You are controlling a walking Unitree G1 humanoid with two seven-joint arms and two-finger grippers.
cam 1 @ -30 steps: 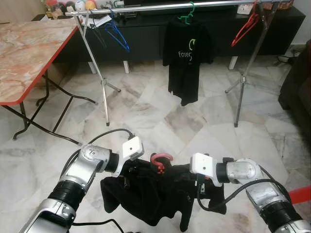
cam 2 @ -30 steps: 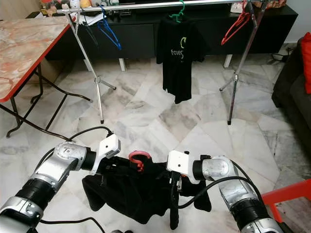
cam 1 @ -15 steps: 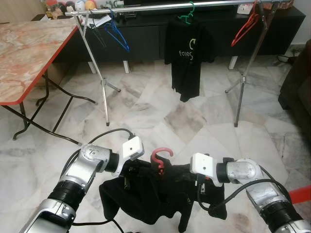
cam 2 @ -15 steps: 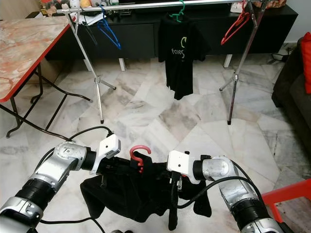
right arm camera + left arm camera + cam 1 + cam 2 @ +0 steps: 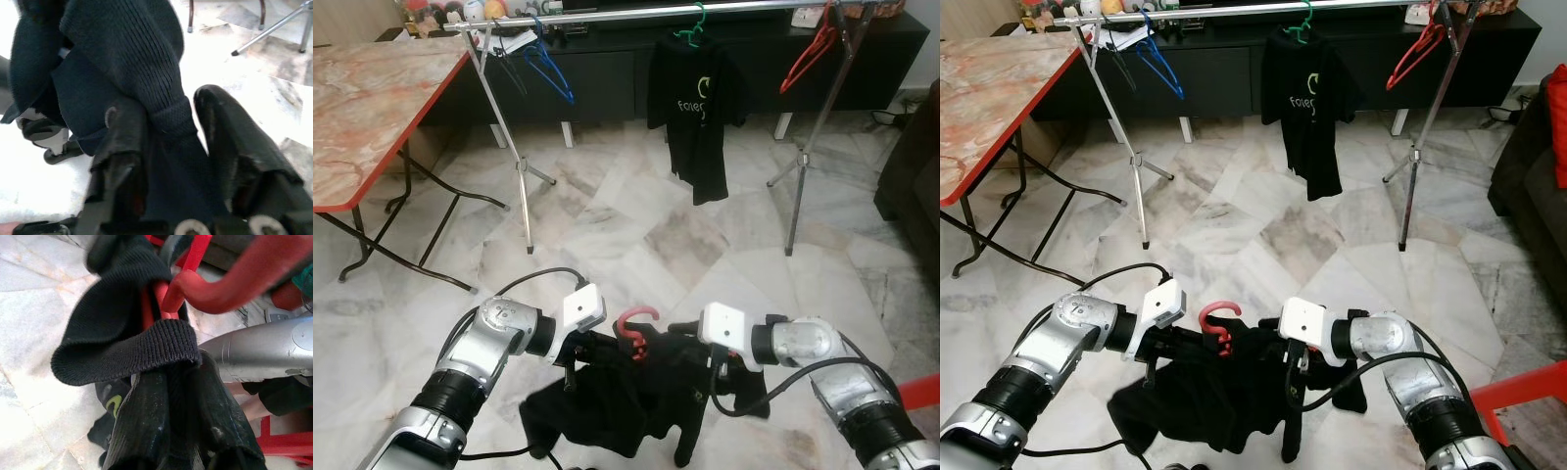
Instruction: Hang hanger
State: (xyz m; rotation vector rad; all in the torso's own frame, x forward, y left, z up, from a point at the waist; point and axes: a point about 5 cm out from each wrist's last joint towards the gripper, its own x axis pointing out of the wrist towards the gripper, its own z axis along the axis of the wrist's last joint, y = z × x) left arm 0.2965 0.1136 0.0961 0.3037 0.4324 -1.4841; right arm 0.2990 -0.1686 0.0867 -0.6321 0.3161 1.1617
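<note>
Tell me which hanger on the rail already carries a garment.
The green hanger near the middle of the rail: a black T-shirt hangs from it. The blue hanger and the red hanger on the rail hang bare.

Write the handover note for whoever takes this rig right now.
Left gripper: shut on the black garment beside the red hanger.
Right gripper: shut on the garment's other side.
Garment on its hanger is held low between both arms above the floor, hook up.
Rail stands ahead, carrying a black shirt, blue hangers and another red one.
Done: garment lifted.
Left: walk to rail, hook on.
</note>
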